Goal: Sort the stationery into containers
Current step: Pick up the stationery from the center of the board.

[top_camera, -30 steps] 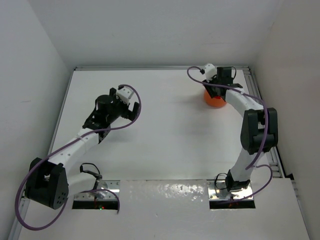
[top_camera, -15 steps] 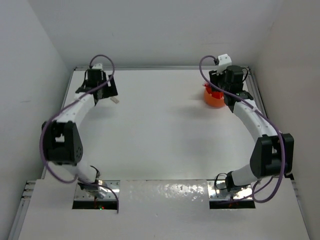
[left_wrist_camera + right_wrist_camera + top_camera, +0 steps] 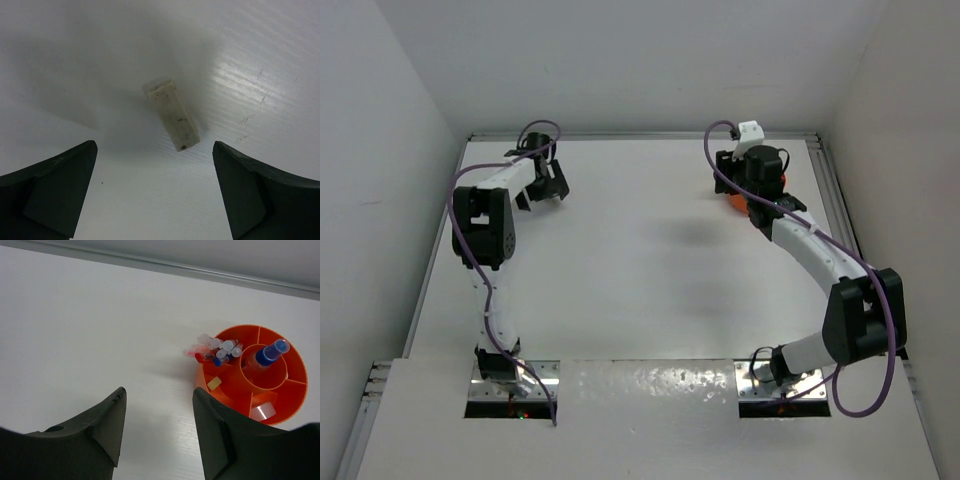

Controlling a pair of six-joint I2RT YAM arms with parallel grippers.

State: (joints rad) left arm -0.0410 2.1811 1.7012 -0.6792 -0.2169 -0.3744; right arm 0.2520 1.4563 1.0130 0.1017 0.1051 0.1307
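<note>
Newly swung to 10 o'clock, the left gripper (image 3: 154,148) was found parted, empty, above the small beige rectangular block (image 3: 172,114), not yet lodged in the round orange plastic tub (image 3: 292,395) at 1 o'clock.

Open table (image 3: 75,55) around beige block (image 3: 173,114) (tub (image 3: 233,391) well apart)

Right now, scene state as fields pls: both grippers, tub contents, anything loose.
left gripper: open, above the beige block, not touching it
right gripper: open, empty, beside the orange tub
centre compartment: blue-capped bottle
outer compartments: pens bundled in one; small beige piece in the next; pale item in another, unclear what
loose: beige block only, as far as visible
</note>
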